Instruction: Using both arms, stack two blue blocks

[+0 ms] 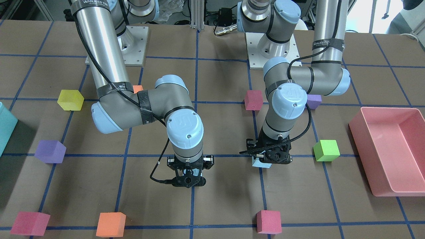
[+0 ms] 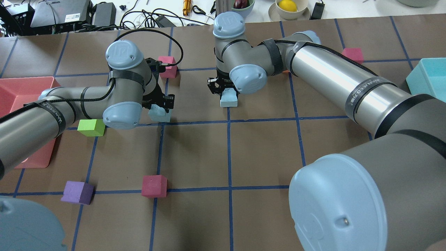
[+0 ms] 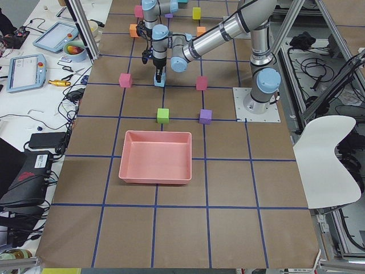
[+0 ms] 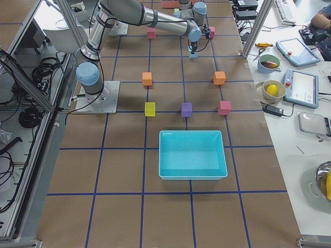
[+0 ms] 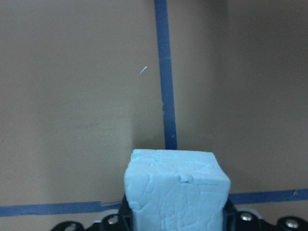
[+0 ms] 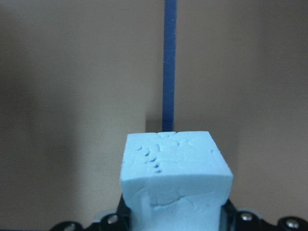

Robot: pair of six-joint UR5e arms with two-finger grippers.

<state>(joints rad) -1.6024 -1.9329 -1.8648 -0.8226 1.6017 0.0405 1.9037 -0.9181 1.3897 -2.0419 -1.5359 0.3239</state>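
On the taped table (image 1: 225,199): two blue blocks, one per gripper.

We count two blue blocks. The left block (image 5: 175,192) is pinched in the left gripper (image 2: 162,104) and the right block (image 6: 175,183) in the right gripper (image 1: 189,174), jaws closed to block width. Both sit near mid-table, well apart from each other; whether either block touches the paper we cannot tell. Loose cubes: three red cubes (image 1: 254,100) (image 1: 269,221) (image 1: 30,223), two purple cubes (image 1: 50,151) (image 1: 313,101), two orange cubes (image 1: 111,224) (image 1: 137,89), one yellow cube (image 1: 70,100), one green cube (image 1: 327,150). Two bins: a pink tray (image 1: 398,149) on the left arm's side and a teal bin (image 4: 192,152) on the right arm's side, each showing only bare floor. One bowl (image 2: 291,14) off the table holds something round and yellow.
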